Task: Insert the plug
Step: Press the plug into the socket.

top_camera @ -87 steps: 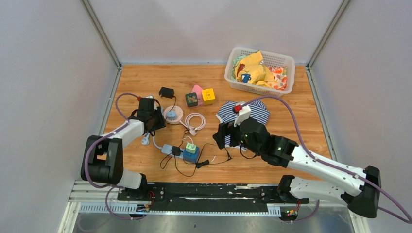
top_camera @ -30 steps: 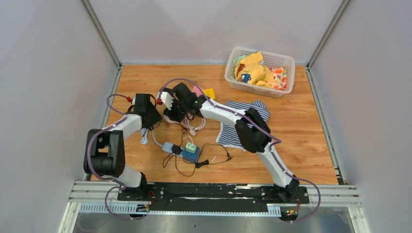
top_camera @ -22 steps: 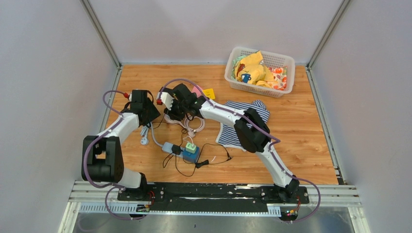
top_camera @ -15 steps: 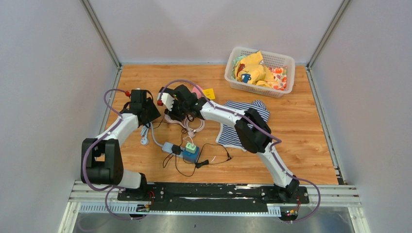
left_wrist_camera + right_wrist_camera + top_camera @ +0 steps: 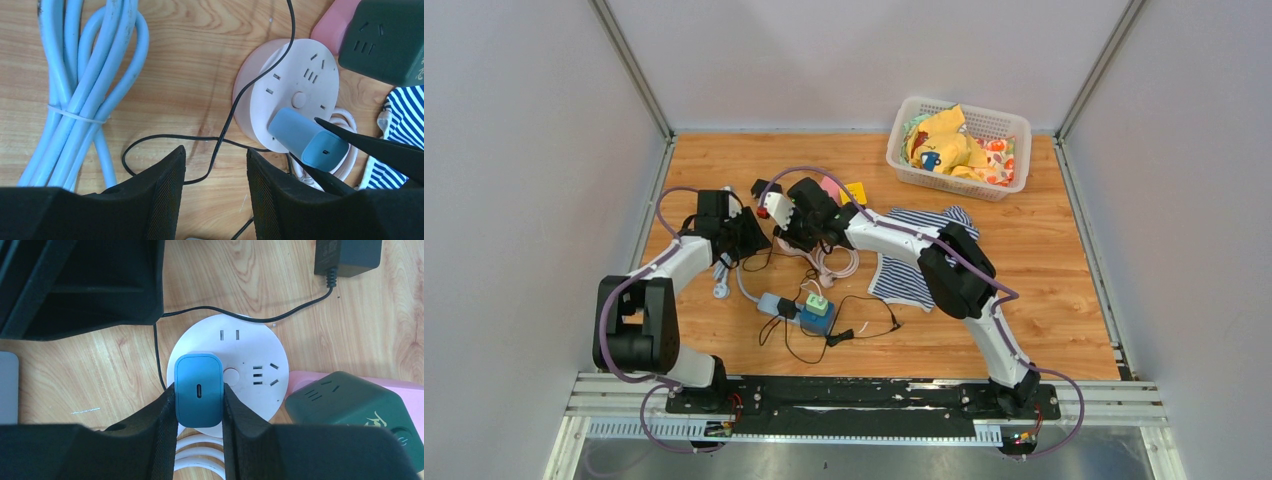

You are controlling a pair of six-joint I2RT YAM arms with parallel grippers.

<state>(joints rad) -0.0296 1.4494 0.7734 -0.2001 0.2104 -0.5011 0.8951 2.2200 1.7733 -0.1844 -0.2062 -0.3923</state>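
right gripper [image 5: 198,395]: fingers clamped on blue plug [image 5: 306,138]
plug: standing on white socket [image 5: 252,347]
left gripper [image 5: 215,165]: fingers parted, empty, over cord [image 5: 165,136] beside socket

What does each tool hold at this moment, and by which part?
The right tool grips the blue plug by its two long sides, at the round socket. The left tool holds nothing.

Blue plug [image 5: 198,390], white round socket [image 5: 250,355], dark-green cube [image 5: 345,400] (cloth [image 5: 407,105]: navy-and-white stripes).

Round socket [image 5: 250,347] hemmed by left claw [image 5: 215,162], green cube [image 5: 350,402], black cord [image 5: 240,316]
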